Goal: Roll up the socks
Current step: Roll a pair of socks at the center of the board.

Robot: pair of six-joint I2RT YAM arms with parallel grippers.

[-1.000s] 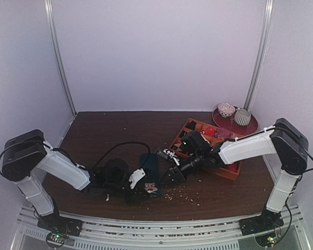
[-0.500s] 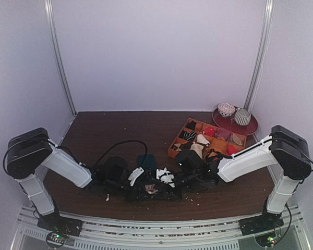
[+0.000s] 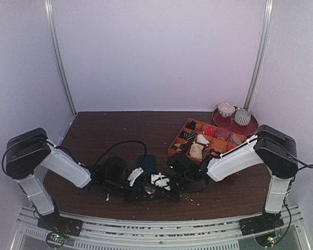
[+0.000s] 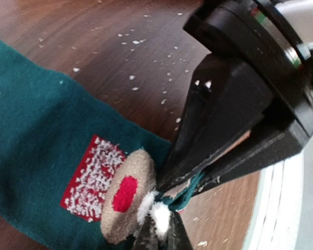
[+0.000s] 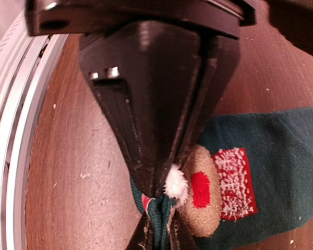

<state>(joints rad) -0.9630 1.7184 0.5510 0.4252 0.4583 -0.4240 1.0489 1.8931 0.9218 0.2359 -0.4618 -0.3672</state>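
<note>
Left gripper [image 4: 159, 237] clamped on socks [image 4: 36, 125] at cartoon-figure end, beside white pom-pom [image 4: 157, 211]; right gripper [image 5: 157, 237] clenched on same edge, tips meeting left's. Teal fabric lies on table [image 3: 120, 130], stretching away from both claws

Dim, soft light; blurry wrist close-ups.
</note>
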